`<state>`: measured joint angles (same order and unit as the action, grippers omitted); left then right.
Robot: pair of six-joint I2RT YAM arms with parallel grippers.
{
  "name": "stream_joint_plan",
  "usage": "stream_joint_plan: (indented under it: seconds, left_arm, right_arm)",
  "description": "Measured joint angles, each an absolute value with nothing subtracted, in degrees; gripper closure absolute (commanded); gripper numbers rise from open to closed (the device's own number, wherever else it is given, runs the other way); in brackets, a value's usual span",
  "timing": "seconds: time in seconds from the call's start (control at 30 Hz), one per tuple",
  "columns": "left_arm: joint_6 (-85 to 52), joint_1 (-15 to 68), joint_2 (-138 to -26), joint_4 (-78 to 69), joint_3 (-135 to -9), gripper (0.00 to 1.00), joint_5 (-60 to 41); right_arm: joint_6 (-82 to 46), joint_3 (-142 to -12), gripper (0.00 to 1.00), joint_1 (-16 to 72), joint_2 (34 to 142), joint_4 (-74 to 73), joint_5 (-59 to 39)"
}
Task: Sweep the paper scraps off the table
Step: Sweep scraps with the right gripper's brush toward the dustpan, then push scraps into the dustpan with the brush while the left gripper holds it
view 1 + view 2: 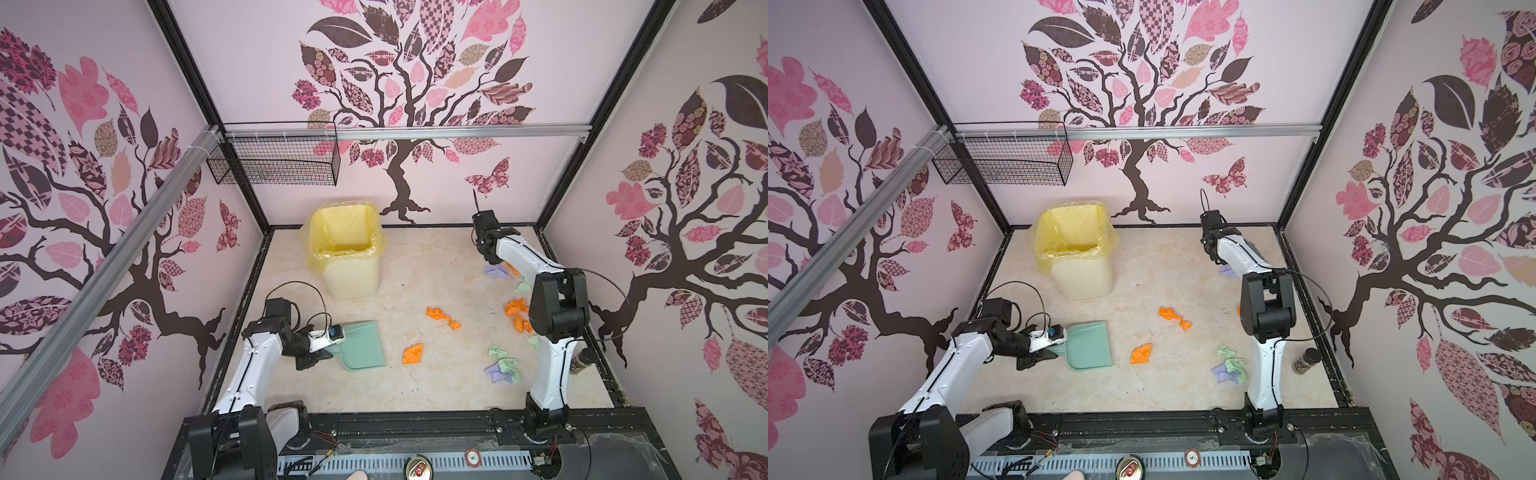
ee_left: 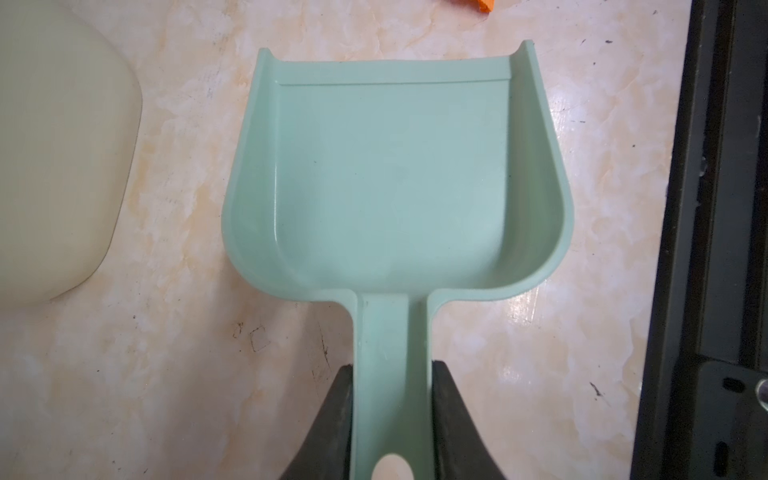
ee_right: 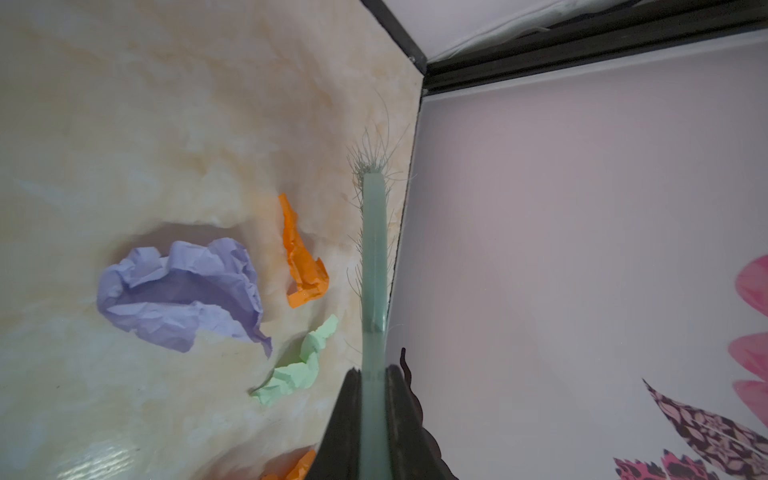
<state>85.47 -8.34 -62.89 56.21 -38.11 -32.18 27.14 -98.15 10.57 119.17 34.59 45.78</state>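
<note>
Clamped on the dustpan (image 2: 395, 174) handle, the left claw (image 2: 390, 374) has a black finger (image 2: 332, 424) pressed to each side. The pan rests on the table (image 2: 187, 208) with its mouth pointing straight away from the claw, toward the middle, and the bin (image 1: 351, 257) stands behind it.

The scraps (image 1: 505, 370) all lie right of the pan and apart from it. In both top views a flat orange scrap (image 1: 412, 354) (image 1: 1140, 354) is nearest the pan's mouth. A twisted orange scrap (image 1: 442, 318) lies farther back, its long axis running from far-left to near-right. More orange and green wads show partly behind the right arm (image 1: 557, 299).

Toward the far right of the table, the right claw (image 3: 374, 386) is shut on the brush (image 3: 374, 249) handle. The brush runs straight out from the claw along the table edge, just beside the wall (image 3: 582, 208). A lilac wad (image 3: 183, 291), an orange strip (image 3: 301, 257) and a green wad (image 3: 299, 365) lie just beside the brush, on its table side. The strip lies nearly parallel to the brush. Whether the bristles touch them I cannot tell.
</note>
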Motion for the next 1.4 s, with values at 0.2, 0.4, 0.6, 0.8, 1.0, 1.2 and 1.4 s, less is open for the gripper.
stream_joint_plan:
  seconds: [0.2,0.4,0.6,0.8,1.0,1.2,1.4]
  left_arm:
    - [85.41,-8.21,-62.54,56.12,-38.09,1.0,-32.12]
    - [83.26,-4.91,-62.52,55.07,-38.09,1.0,-30.81]
    - [79.22,1.32,-61.69,52.29,-37.69,1.0,-28.27]
    - [76.03,6.0,-61.76,49.95,-37.43,1.0,-25.36]
    - [73.08,9.45,-62.15,48.45,-37.36,1.0,-22.48]
    - [68.55,15.46,-61.54,46.35,-35.59,1.0,-18.98]
    - [64.34,19.51,-61.56,44.84,-35.11,1.0,-16.71]
  right_arm:
    - [27.2,-91.53,1.0,14.02,118.63,31.92,43.75]
    - [23.31,-85.6,1.0,21.76,114.61,34.13,43.44]
    - [17.93,-79.09,1.0,30.26,106.21,37.69,41.65]
    - [11.68,-75.9,1.0,39.24,104.14,43.53,41.04]
    - [4.91,-75.88,1.0,47.44,103.55,49.98,41.06]
    - [-2.5,-78.32,1.0,53.49,103.55,56.77,39.94]
    - [-7.9,-81.38,1.0,58.52,103.48,61.39,37.67]
